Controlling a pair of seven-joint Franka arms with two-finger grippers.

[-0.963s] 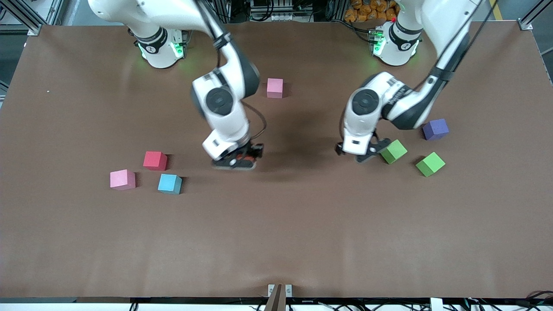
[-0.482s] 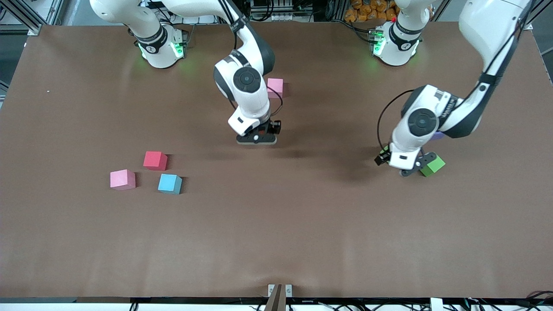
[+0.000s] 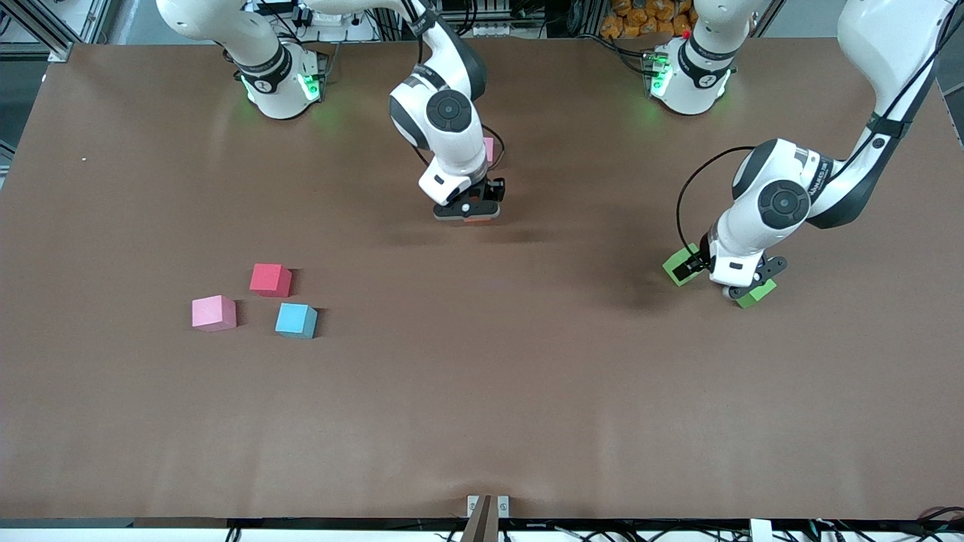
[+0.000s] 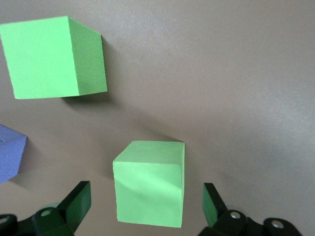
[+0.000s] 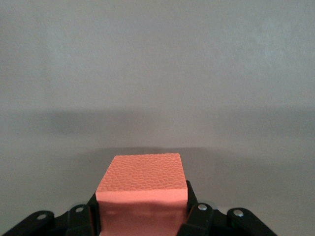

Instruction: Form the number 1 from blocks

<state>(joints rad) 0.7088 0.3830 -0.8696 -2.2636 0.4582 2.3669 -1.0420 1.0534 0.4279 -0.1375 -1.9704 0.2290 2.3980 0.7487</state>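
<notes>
Right pincer point(image 5: 142, 219) clamped on half-hidden orange block point(image 5: 142, 189); left pincer point(image 4: 147, 214) wide around green block point(image 4: 149, 189), purple block point(image 4: 10, 157) cut off.

Brown table point(image 3: 482, 391), cluttered equipment racks

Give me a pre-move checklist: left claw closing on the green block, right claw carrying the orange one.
1. Left claw open around the nearer green block: ok.
2. That block centred between the fingers: ok, gaps on both sides.
3. Second green block and purple block apart from the target: ok.
4. Right claw shut on the orange block: ok.
5. Table ahead of the orange block bare: ok.
6. Orange block's clearance above the table: cannot tell.
</notes>
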